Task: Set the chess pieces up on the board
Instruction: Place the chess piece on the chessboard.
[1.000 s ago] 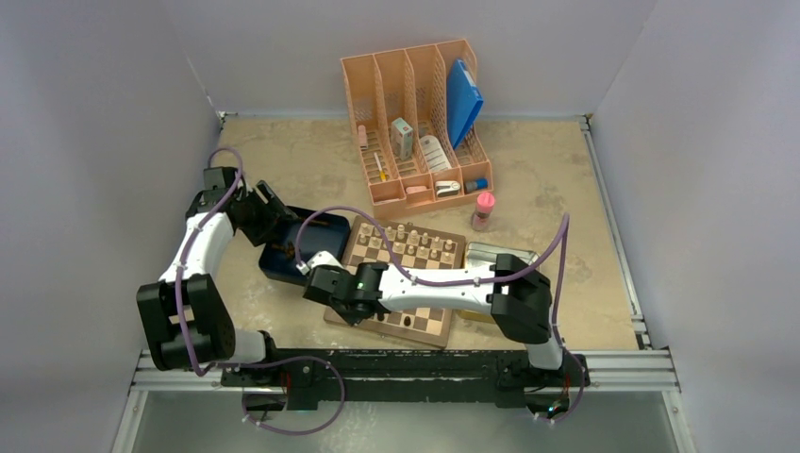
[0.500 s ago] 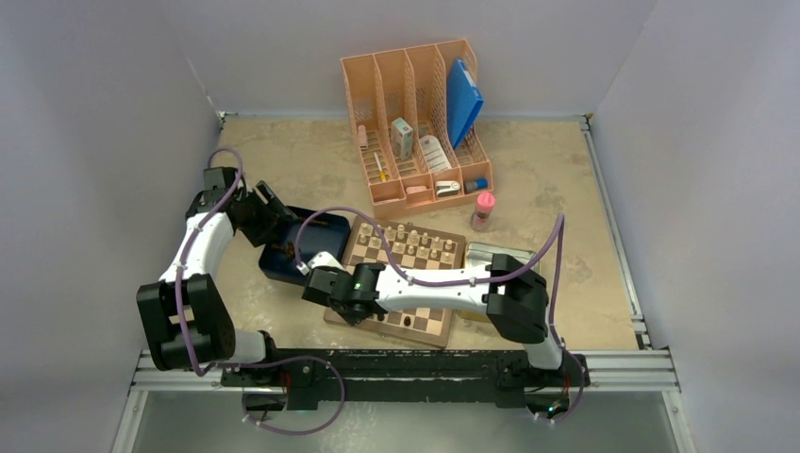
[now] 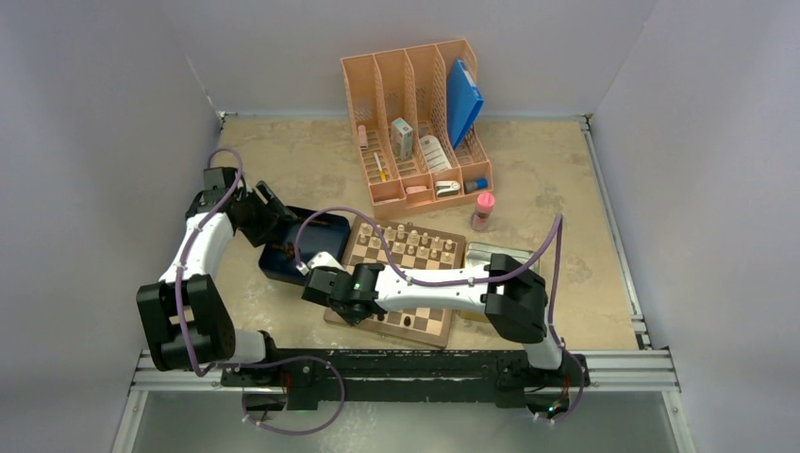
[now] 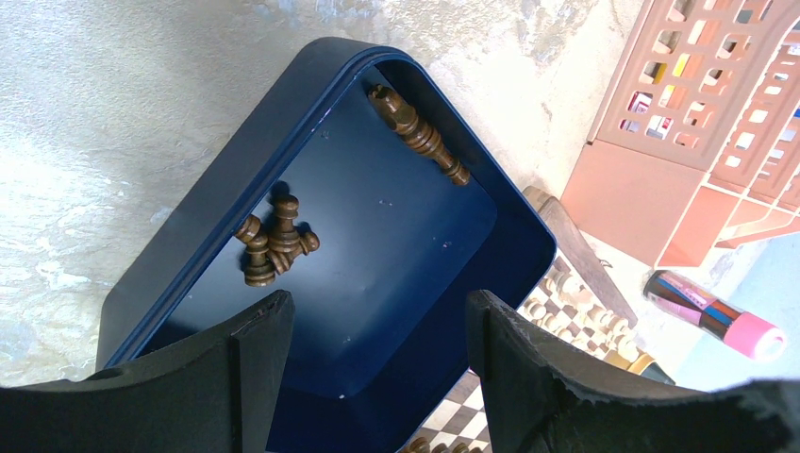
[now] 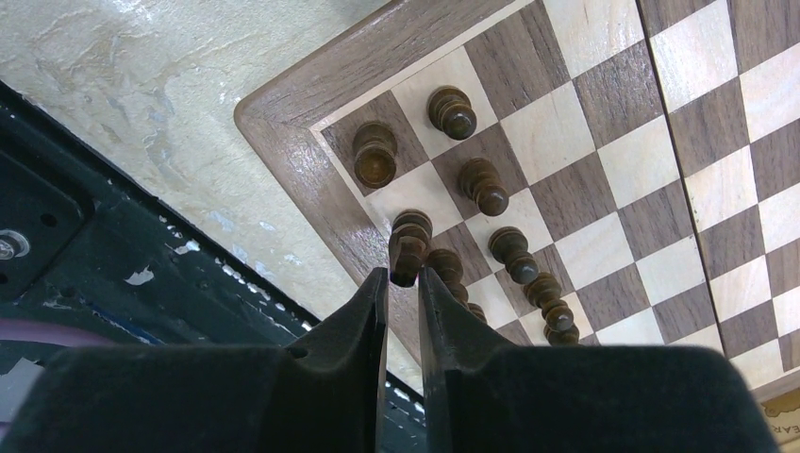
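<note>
At the left, the left gripper (image 4: pixel 377 321) hangs over the dark blue rectangular tray (image 4: pixel 236 170) with its jaws wide apart and nothing between them. It seems parked over the supply, ready for the next pick. A few of the dark brown wooden chess pieces (image 4: pixel 274 241) lie on their sides in that tray, so the job looks only partly done.

Further right, the right gripper (image 5: pixel 404 274) reaches across to the near-left corner of the square chequered wooden board (image 5: pixel 292 156). Several dark pieces already stand upright there on the two edge rows. Its jaws are nearly together, flanking one dark piece (image 5: pixel 410 241) on a square by the rim. I cannot tell whether they pinch it or merely bracket it. The low, upright approach likely keeps the piece from toppling its close neighbours.
</note>
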